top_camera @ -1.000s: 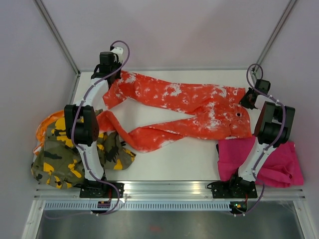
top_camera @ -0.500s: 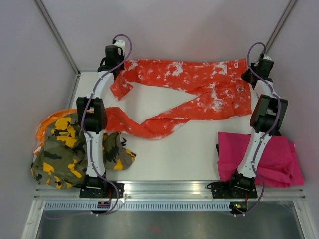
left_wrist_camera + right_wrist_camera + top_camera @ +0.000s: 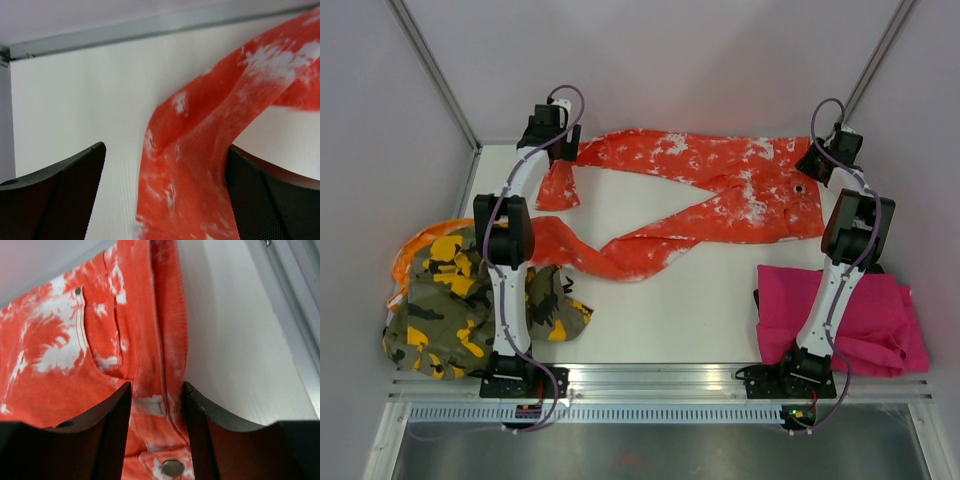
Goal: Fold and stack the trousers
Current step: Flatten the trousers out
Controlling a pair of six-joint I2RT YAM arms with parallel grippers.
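The orange trousers (image 3: 750, 200) lie long, side to side, at the far edge of the bench (image 3: 660, 300). The left pincer (image 3: 165, 155) is wide apart over a leg end. The right pincer (image 3: 157, 390) is half apart around the waist. I cannot tell if it grips.

I'm looking into a robotics lab cell, not a home: a bare white bench (image 3: 720, 320) boxed in by plain pale walls (image 3: 670, 60), aluminium struts (image 3: 437, 78) rising from the bench's far corners, and a slotted metal rail (image 3: 660, 376) along its near edge, where two arm bases (image 3: 523, 381) are bolted.
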